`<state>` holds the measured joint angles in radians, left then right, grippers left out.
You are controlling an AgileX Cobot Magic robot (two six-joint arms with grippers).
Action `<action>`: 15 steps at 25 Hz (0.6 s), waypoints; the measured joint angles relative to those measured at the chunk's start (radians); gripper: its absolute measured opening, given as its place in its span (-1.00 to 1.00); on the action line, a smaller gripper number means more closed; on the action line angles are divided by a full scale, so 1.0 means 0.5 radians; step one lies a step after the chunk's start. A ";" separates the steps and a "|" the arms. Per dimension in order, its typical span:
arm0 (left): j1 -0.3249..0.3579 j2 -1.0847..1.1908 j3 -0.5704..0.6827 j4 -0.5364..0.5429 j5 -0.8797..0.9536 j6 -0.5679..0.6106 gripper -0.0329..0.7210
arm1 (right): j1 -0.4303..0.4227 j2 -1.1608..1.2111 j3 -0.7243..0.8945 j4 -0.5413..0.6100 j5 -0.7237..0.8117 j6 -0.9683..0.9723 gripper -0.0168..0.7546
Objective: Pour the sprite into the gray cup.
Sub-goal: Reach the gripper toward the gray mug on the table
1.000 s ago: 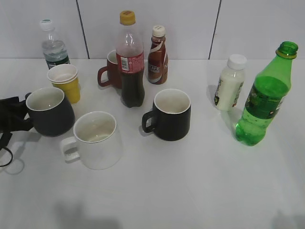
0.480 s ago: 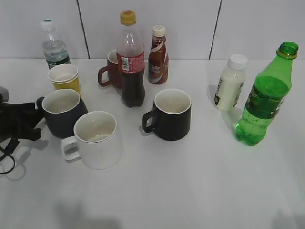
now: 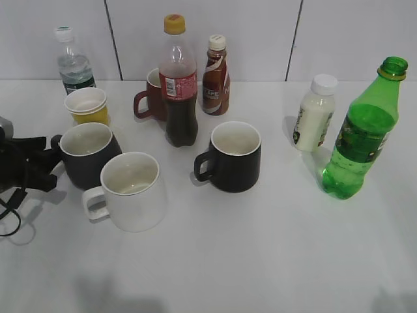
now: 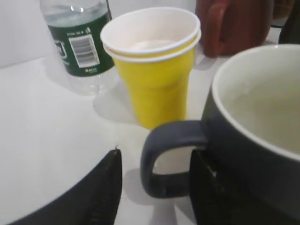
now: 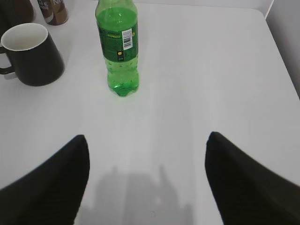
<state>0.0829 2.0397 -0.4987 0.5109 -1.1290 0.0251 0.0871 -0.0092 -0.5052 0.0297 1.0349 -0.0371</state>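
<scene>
In the exterior view the left hand (image 3: 47, 164) sits at the handle of the gray cup (image 3: 88, 155), just behind the white mug (image 3: 130, 190). The green bottle (image 3: 362, 134) stands upright at the far right of the bench (image 3: 260, 254), well apart.

The left wrist view shows the left hand's fingers (image 4: 101, 187) either side of the cup's handle (image 4: 164, 157), narrow but with a gap on the left. A yellow cup (image 4: 152, 65) stands just behind.

The right wrist view shows the right hand (image 5: 145, 178) spread wide, holding nothing, the green bottle ahead of it.
</scene>
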 joint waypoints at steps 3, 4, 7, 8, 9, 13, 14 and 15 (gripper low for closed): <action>0.000 0.000 -0.037 0.006 0.034 0.005 0.07 | 0.000 0.000 0.000 0.001 0.000 0.000 0.53; 0.000 0.000 -0.055 0.011 0.056 0.004 0.07 | 0.000 0.000 0.000 0.002 0.000 0.000 0.53; 0.000 0.002 -0.107 0.036 0.112 0.004 0.07 | 0.000 0.000 0.000 0.003 0.000 0.000 0.53; 0.000 0.007 -0.125 0.041 0.122 0.005 0.05 | 0.000 0.000 0.000 0.003 0.000 0.000 0.53; 0.000 0.017 -0.138 0.051 0.127 0.005 0.02 | 0.000 0.000 0.000 0.005 0.000 0.000 0.53; 0.000 0.022 -0.158 0.076 0.151 0.005 -0.23 | 0.000 0.000 0.000 0.005 0.000 0.002 0.53; 0.000 0.023 -0.158 0.077 0.153 0.005 -0.30 | 0.000 0.000 0.000 0.005 0.000 0.002 0.53; 0.000 0.023 -0.158 0.077 0.153 0.005 -0.34 | 0.000 0.000 0.000 0.005 0.000 0.002 0.53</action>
<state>0.0829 2.0514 -0.5775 0.5496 -1.0524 0.0276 0.0871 -0.0092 -0.5052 0.0324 1.0349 -0.0363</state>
